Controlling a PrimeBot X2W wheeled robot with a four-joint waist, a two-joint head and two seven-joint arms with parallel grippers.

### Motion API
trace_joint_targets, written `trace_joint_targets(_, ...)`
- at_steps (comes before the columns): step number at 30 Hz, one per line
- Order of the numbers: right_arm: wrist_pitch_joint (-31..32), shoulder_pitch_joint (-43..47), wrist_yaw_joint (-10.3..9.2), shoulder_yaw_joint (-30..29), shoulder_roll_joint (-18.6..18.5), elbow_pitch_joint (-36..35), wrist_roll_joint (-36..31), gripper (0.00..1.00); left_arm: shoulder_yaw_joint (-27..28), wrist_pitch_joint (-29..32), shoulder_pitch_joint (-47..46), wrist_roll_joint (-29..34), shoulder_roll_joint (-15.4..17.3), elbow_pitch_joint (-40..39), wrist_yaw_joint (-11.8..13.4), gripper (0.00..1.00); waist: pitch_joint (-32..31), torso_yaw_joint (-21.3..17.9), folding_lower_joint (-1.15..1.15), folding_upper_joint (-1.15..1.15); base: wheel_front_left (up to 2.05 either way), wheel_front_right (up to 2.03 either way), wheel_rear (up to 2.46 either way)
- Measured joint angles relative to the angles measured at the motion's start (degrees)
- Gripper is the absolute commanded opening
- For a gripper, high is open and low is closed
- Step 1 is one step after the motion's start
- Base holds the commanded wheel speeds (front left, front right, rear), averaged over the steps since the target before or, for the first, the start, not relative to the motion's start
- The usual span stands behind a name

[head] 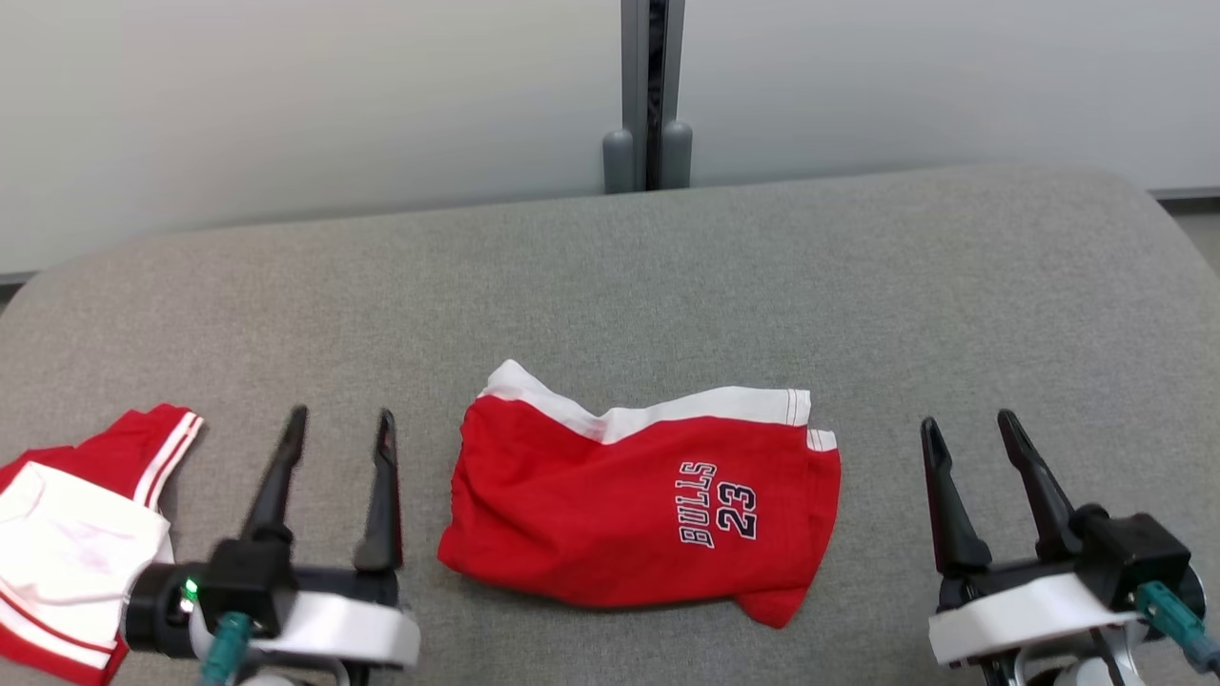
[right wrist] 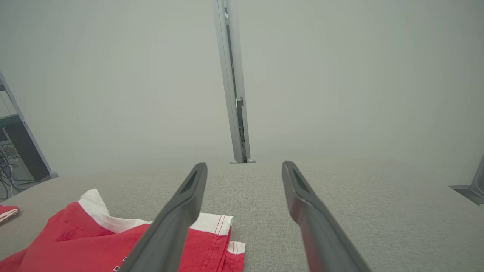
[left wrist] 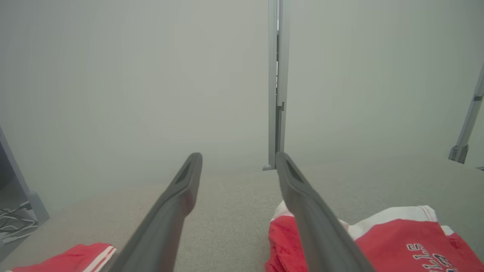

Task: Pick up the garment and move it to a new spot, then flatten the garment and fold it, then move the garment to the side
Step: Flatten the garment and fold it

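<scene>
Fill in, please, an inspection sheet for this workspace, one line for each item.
Surface: grey padded table, fabric cover.
Job's things: red shorts printed BULLS 23 lie at the centre, rumpled, touched by no gripper.
Clutter: red and white garment at the left edge.
Grippers: left gripper and right gripper open, fingers empty, either side of the shorts.
Cables: loose cables on the floor.
Surroundings: pale wall, metal post behind.

A lab or robot test bay, by the look: pale partition panels (head: pixel 286 95) joined by an aluminium post (head: pixel 652 86); a grey fabric-covered table (head: pixel 667 267); a computer tower (right wrist: pixel 17 155) and loose cables (left wrist: pixel 15 223) on the floor.
</scene>
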Motion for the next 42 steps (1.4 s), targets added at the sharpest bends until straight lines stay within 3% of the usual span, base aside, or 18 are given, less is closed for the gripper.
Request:
trace_joint_targets(4,0.0,2.6,0.0,-0.4,-0.1,1.4,-0.2,1.0,-1.4,0.0,3.5,2.2,-0.3,3.5,0.4,1.0,-2.2,0.1,0.0,0.0,0.0,0.0,0.0)
trace_joint_targets(10,0.0,7.9,0.0,0.0,-0.1,3.1,-0.1,1.0,-1.9,0.0,6.6,0.5,-0.5,7.6,2.0,1.0,-4.9,0.3,0.0,0.0,0.0,0.0,0.0)
trace_joint_targets(25,0.0,10.1,0.0,1.6,-0.2,3.6,0.9,1.0,-2.8,0.0,9.4,1.0,-0.6,5.1,6.2,1.0,-7.2,-0.8,0.0,0.0,0.0,0.0,0.0)
trace_joint_targets(42,0.0,9.9,0.0,2.8,-0.7,3.2,0.3,1.0,-4.3,0.0,9.8,-1.7,-0.7,8.5,6.4,1.0,-6.8,-0.2,0.0,0.0,0.0,0.0,0.0)
